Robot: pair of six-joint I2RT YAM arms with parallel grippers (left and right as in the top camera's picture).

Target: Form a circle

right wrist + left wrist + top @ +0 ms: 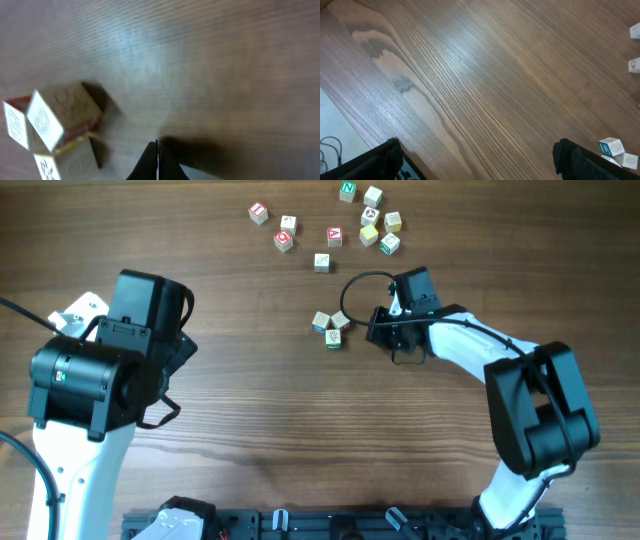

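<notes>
No true circle shows; a tight clump of three pale letter cubes [331,327] lies on the wooden table, just left of my right gripper [371,330]. That gripper is shut with nothing in it and sits a short gap from the clump. Seen from the right wrist, its closed fingertips [156,161] meet low over the wood, with the clump [52,131] to the left, apart from them. My left gripper [183,352] hovers far to the left, wide open and empty. The left wrist view shows it [475,160] over bare wood, the clump [616,152] at the lower right.
A looser scatter of several similar letter cubes [340,225] lies at the back of the table, beyond the clump; the nearest single cube [322,262] sits between them. Two of these cubes [634,64] show at the left wrist view's right edge. A cable [352,288] loops above the right gripper.
</notes>
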